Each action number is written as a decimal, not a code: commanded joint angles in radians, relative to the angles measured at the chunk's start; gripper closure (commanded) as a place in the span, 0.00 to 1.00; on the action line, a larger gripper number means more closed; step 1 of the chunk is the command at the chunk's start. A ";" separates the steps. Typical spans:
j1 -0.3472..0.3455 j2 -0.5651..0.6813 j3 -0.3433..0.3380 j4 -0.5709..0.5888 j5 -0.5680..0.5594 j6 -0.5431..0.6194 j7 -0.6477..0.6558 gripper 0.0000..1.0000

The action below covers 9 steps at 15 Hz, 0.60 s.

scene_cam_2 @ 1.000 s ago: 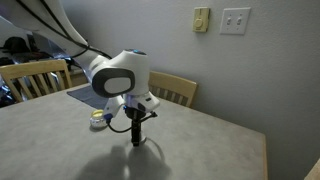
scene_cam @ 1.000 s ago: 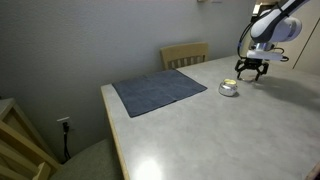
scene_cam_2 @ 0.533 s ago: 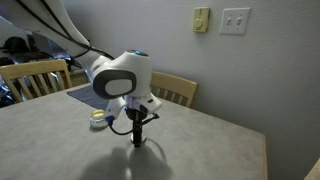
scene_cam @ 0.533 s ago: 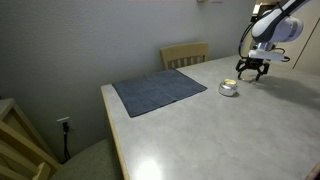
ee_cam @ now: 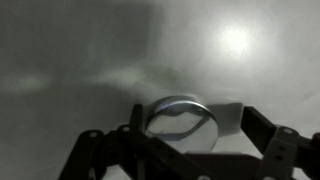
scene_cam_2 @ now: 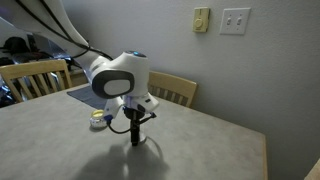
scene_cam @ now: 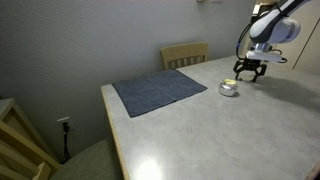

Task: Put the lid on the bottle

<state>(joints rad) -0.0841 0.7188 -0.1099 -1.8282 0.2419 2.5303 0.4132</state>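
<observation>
Silvery and flat, the lid (scene_cam: 229, 82) lies just under the tool (scene_cam: 250, 70), between the lines of its fingers. It lies apart from the bottle (scene_cam: 229, 91), a squat, clear, glinting little jar. Both sit low on the worktop (scene_cam: 200, 130), near its far edge.

The tool hangs fingers-down close above the worktop with its jaws spread as wide as they go, and it has hold of nothing. In the dim wrist view a round shape with a shiny rim (ee_cam: 183, 122) lies ahead, between the lines of the two fingers (ee_cam: 268, 140); I take it for the lid, though the picture is too dark to be sure.

The lid looks light, thin and stiff, so it should lift easily but could skid or flip if it is pinched off-centre. Taking it across its rim, on opposite edges, seems the safest hold. The bottle looks light, smooth and probably slippery, so a nudge from the tool could well push it away or tip it.
</observation>
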 commanded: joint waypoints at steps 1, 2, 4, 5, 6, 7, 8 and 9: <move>-0.017 0.015 0.010 0.027 0.015 -0.017 -0.032 0.00; -0.019 0.016 0.010 0.029 0.017 -0.018 -0.032 0.00; -0.022 0.024 0.007 0.042 0.019 -0.025 -0.025 0.00; -0.026 0.032 0.006 0.055 0.021 -0.035 -0.020 0.00; -0.027 0.038 0.003 0.065 0.021 -0.044 -0.015 0.00; -0.031 0.047 0.002 0.077 0.024 -0.054 -0.012 0.00; -0.035 0.055 0.001 0.090 0.024 -0.064 -0.012 0.00; -0.036 0.066 0.001 0.103 0.023 -0.071 -0.010 0.00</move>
<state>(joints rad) -0.1008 0.7449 -0.1126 -1.7847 0.2465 2.5044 0.4141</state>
